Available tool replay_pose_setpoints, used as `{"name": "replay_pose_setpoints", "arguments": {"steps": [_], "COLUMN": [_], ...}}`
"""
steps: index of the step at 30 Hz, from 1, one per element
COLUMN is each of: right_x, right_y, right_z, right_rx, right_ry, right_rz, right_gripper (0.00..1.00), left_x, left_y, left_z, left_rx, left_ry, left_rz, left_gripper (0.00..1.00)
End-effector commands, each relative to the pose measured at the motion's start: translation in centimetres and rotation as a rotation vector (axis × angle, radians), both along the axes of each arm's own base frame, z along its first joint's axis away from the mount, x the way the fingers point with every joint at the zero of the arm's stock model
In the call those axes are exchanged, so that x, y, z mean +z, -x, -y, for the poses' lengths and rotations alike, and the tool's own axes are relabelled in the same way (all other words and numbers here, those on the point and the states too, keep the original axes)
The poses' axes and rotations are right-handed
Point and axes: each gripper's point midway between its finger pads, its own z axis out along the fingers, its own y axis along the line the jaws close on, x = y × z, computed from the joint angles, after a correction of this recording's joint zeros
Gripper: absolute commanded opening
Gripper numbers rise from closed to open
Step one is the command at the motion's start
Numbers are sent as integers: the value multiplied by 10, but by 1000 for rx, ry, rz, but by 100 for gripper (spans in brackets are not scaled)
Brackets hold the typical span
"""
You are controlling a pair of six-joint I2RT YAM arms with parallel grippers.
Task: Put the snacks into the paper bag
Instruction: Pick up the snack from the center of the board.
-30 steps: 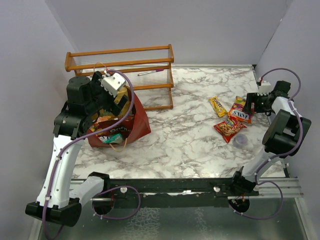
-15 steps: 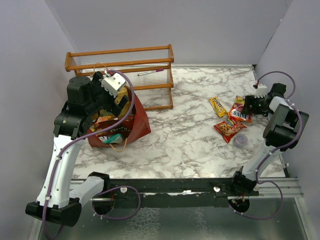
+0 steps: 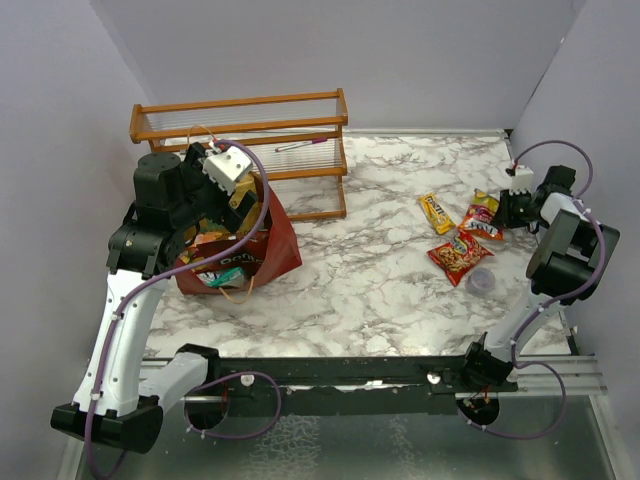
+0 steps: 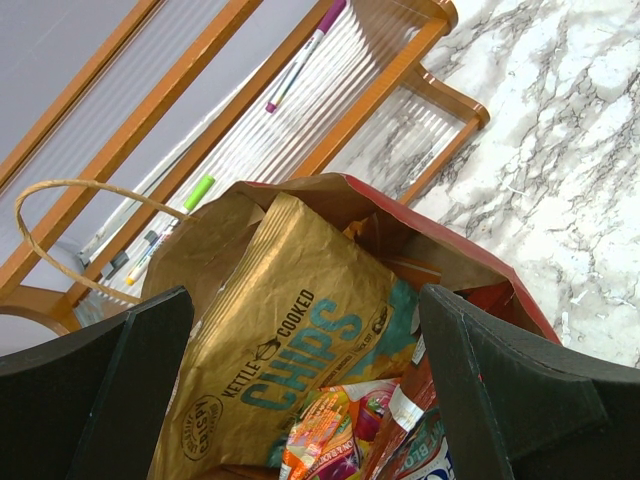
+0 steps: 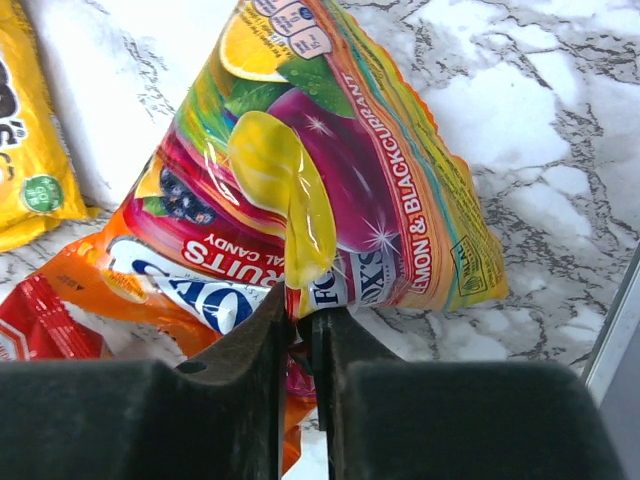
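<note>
From above, the left arm arches over the paper bag (image 3: 272,250); the right arm folds toward the candy packet (image 3: 482,214) near the surface's (image 3: 380,270) right edge.

Left wrist view: the left hand (image 4: 305,325) spreads wide above the chips bag (image 4: 250,385) inside.

Right wrist view: the right hand (image 5: 305,330) pinches the candy packet's edge.

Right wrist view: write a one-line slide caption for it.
Right gripper shut on the edge of the Fox's fruit candy packet, with a yellow packet and the marble table beyond.
</note>
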Motion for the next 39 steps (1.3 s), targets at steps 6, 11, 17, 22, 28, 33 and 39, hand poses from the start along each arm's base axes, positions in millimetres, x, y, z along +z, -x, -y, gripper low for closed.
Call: {"name": "replay_pose_setpoints", "arguments": {"steps": [6, 11, 17, 22, 28, 33, 39], "right_x": [56, 92, 125, 156, 197, 226, 255], "right_y": [2, 6, 13, 24, 48, 75, 106], "right_z": [-16, -29, -45, -71, -126, -178, -231], "right_rx": [81, 116, 155, 224, 381, 545, 719], "right_ry": [-30, -52, -71, -98, -152, -160, -172], "right_rz": [79, 143, 200, 259, 368, 471, 599], "right_gripper": [1, 1, 1, 1, 1, 1, 1], "left_x": [20, 34, 36, 39, 41, 44, 47], "left_y": [0, 0, 1, 4, 3, 4, 8], "left_z": [8, 13, 20, 28, 37, 50, 73], "left_rx": [-37, -59, -89, -122, -154, -214, -319], "left_ry": [40, 72, 101, 138, 184, 226, 297], "left_rz": [55, 79, 75, 64, 32, 6, -47], "left_gripper": [97, 94, 93, 90, 87, 85, 84]}}
